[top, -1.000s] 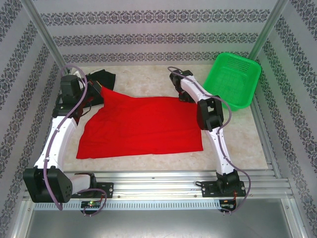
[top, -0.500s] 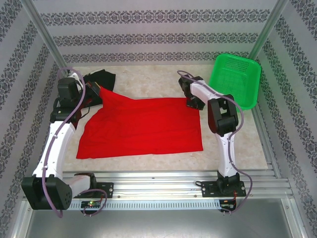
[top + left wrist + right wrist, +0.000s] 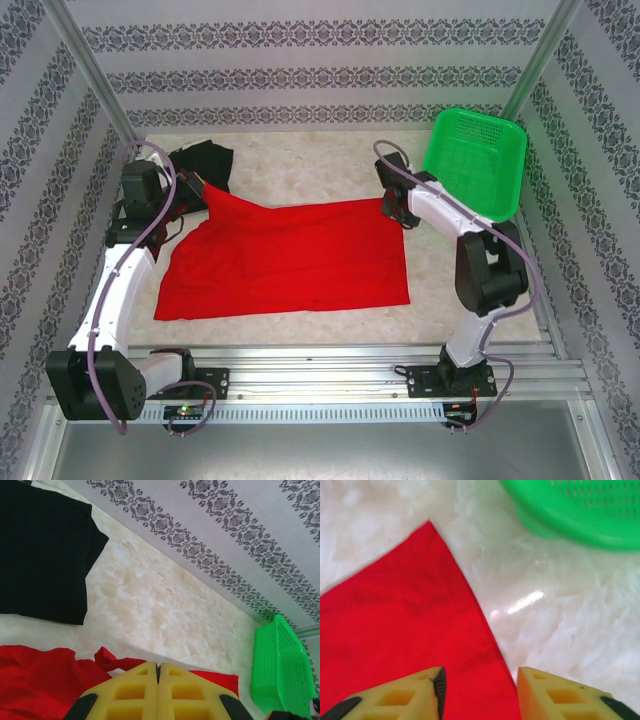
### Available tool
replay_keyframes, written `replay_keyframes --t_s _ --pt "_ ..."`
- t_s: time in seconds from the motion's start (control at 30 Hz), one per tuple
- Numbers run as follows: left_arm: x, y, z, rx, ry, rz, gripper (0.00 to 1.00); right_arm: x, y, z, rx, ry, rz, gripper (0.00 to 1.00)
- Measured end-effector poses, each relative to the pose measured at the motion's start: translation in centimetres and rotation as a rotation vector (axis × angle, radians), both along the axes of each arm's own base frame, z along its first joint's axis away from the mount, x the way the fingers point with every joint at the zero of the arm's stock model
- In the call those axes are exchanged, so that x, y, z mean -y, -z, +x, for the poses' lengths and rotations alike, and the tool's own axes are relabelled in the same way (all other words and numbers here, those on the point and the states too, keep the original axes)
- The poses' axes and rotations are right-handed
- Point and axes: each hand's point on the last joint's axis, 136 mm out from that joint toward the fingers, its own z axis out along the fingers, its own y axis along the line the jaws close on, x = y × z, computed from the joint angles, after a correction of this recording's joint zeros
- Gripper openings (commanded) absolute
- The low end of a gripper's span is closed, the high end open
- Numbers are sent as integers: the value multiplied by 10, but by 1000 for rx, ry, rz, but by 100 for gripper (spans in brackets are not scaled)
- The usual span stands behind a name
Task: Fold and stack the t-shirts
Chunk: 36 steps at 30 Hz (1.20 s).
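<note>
Green plastic mesh basket (image 3: 472, 163) — far right corner of the table, open side up, tilted. Pale marbled tabletop (image 3: 300, 165). White walls (image 3: 300, 60) with dark ornamental bands. Aluminium rail (image 3: 320, 365) — along the near edge.

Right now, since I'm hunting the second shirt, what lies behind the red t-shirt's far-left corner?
The black t-shirt lies on the table behind that corner. The left arm covers its left edge, so its full outline is hidden.

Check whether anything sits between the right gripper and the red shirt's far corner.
Nothing visible does. The open right gripper hangs directly over the red shirt at its edge near that corner; the green basket lies off to the side.
</note>
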Motion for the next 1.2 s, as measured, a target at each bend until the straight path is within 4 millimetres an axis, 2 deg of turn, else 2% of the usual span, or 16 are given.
replay_keyframes --t_s 0.17,0.27,0.37,0.53,0.77,0.93,1.07,1.13,1.2 --pt "0 11 6 -20 0 -2 0 -8 59 -49 -100 24 110 49" --pt "0 10 7 -15 1 -2 0 -11 80 -69 -142 46 135 49" --pt "0 10 6 -15 3 -2 0 -18 77 -62 -92 59 175 49" --pt "-1 8 6 -11 0 2 0 -20 78 -67 -55 83 204 47" --pt "-16 10 -4 -6 -45 28 0 -33 79 -99 -87 87 210 46" --pt "-19 15 -6 -20 -45 46 0 -38 78 -122 -135 95 204 46" --pt "-18 17 -6 -22 -37 56 0 -30 72 -140 -182 116 181 48" --pt "-17 19 -7 -25 -31 55 0 -22 65 -140 -180 132 178 49" --pt "-16 20 -7 -28 -24 53 0 -10 52 -131 -158 145 167 51"
